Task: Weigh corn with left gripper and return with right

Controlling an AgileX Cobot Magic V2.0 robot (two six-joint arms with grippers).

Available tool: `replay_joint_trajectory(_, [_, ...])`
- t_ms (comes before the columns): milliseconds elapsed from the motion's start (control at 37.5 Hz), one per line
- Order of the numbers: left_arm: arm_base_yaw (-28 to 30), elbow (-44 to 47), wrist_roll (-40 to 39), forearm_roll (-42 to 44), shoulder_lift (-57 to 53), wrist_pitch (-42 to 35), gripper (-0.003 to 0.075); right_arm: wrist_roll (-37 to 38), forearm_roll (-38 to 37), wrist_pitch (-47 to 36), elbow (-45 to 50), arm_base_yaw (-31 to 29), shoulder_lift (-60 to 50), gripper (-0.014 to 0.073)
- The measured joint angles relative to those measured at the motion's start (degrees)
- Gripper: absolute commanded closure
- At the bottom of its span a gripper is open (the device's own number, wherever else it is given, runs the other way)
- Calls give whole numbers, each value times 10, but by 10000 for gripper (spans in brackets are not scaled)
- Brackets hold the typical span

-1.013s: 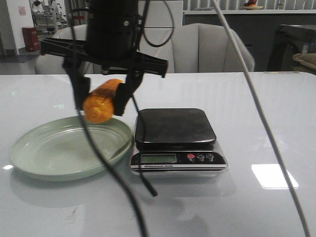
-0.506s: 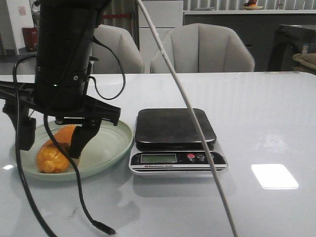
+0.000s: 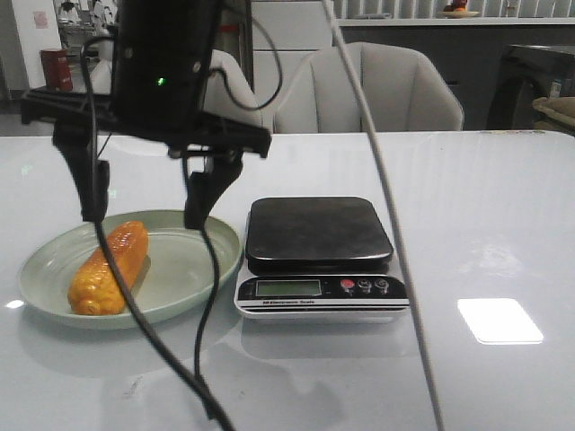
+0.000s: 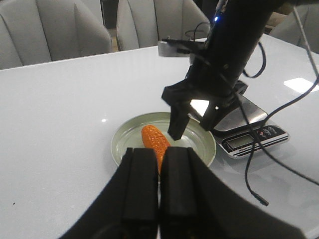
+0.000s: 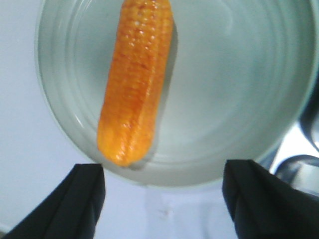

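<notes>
The corn (image 3: 108,269) lies flat in the green plate (image 3: 180,274), free of any gripper. My right gripper (image 3: 144,214) hangs open just above the plate, one finger on each side of the cob's far end, touching nothing. In the right wrist view the corn (image 5: 134,84) lies on the plate (image 5: 229,74) with the open gripper (image 5: 167,172) above it. My left gripper (image 4: 159,152) is shut and empty, held back from the plate (image 4: 129,139); it looks at the corn (image 4: 155,142) and at the right gripper (image 4: 192,127). The left gripper is out of the front view.
A black digital kitchen scale (image 3: 319,233) stands right of the plate with nothing on its platform; it also shows in the left wrist view (image 4: 254,139). Cables trail from the right arm over the table front. Grey chairs stand behind the white table.
My right gripper carried the corn from the air down into the plate, let it go, and rose with its fingers open. The corn now lies still in the plate.
</notes>
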Motion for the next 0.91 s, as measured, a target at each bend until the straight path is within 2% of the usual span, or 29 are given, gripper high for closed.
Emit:
replay_joint_trajectory(213, [0, 0, 0, 0, 0, 0, 606, -170, 2, 60, 0, -31, -71, 3])
replay_joint_trajectory(400, [0, 0, 0, 0, 0, 0, 606, -267, 3, 63, 25, -108, -153, 3])
replay_joint_trajectory(533, [0, 0, 0, 0, 0, 0, 606, -312, 11, 63, 108, -183, -241, 3])
replay_joint_trajectory(746, [0, 0, 0, 0, 0, 0, 606, -387, 94, 54, 262, -306, -378, 3])
replay_joint_trajectory(906, [0, 0, 0, 0, 0, 0, 606, -455, 132, 13, 366, -351, -492, 3])
